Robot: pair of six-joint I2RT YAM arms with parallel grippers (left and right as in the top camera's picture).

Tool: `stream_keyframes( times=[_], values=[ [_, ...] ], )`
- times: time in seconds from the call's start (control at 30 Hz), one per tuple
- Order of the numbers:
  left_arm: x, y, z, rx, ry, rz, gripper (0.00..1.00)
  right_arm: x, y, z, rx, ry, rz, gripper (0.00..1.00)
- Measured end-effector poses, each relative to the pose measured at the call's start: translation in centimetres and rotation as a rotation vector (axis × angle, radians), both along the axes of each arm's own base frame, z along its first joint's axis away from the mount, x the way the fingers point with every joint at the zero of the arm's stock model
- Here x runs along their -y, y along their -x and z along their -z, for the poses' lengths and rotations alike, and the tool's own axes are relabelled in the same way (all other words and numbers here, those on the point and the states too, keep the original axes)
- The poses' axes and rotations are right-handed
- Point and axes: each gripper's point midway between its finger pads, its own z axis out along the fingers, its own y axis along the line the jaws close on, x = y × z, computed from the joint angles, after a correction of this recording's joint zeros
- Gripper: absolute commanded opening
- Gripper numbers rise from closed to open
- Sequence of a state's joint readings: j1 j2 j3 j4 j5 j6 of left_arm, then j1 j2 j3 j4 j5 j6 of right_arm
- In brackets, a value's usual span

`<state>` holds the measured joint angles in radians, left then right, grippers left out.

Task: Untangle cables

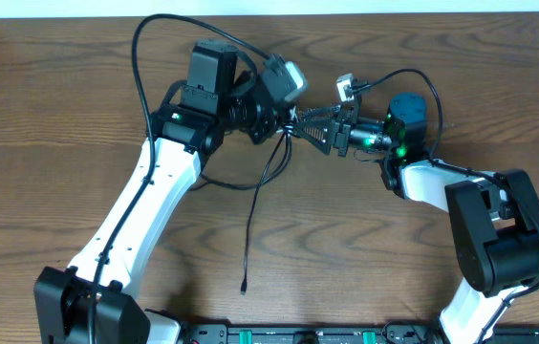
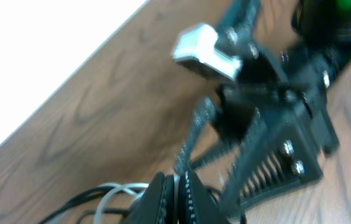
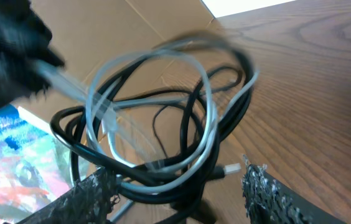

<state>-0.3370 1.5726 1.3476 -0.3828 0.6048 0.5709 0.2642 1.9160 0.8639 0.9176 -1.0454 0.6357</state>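
The cables [image 1: 287, 132] are a small tangle of black and white cords held above the wooden table [image 1: 59, 124], between the two grippers. One black strand [image 1: 252, 210] trails down to a plug near the front. My left gripper [image 1: 282, 117] is shut on the tangle; in the left wrist view its fingers [image 2: 163, 199] are pressed together, with white and black loops [image 2: 110, 194] beside them. My right gripper [image 1: 310, 124] faces it from the right and is open. In the right wrist view the coil [image 3: 163, 124] hangs between the spread fingers of the right gripper [image 3: 177, 174].
The table's far edge [image 1: 250, 10] runs along the top. A thick black robot wire [image 1: 140, 57] arcs over the left arm. The arm bases [image 1: 298, 334] line the front edge. A brown cardboard-like surface [image 3: 138, 25] and a colourful object [image 3: 7, 162] lie behind the coil.
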Motion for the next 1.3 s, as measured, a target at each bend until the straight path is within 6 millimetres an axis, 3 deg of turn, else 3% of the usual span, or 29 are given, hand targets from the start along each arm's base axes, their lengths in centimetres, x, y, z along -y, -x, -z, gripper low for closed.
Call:
stream_keyframes(
  times=[0.2,0.53,0.97,1.13,1.3],
  values=[
    [0.3,-1.2,-1.6,-0.038,0.109,-0.097,0.08,-0.1,0.4,0.1,-0.008,0.001,-0.024,0.63],
    [0.4,-1.6,-2.2,-0.106,0.187,-0.165,0.07,-0.5,0.8,0.3,-0.014,0.005,-0.043,0.61],
    [1.6,-1.3,-3.9,-0.163,0.307,-0.139,0.07,-2.6,2.3,-0.3,0.07,0.005,-0.1,0.32],
    [1.8,-1.1,-3.9,-0.18,0.318,-0.136,0.08,-3.2,2.7,-0.8,0.115,-0.002,-0.116,0.02],
    [1.5,-1.1,-3.5,-0.201,0.309,-0.16,0.07,-3.2,2.6,-1.0,0.12,-0.008,-0.114,0.01]
  ],
)
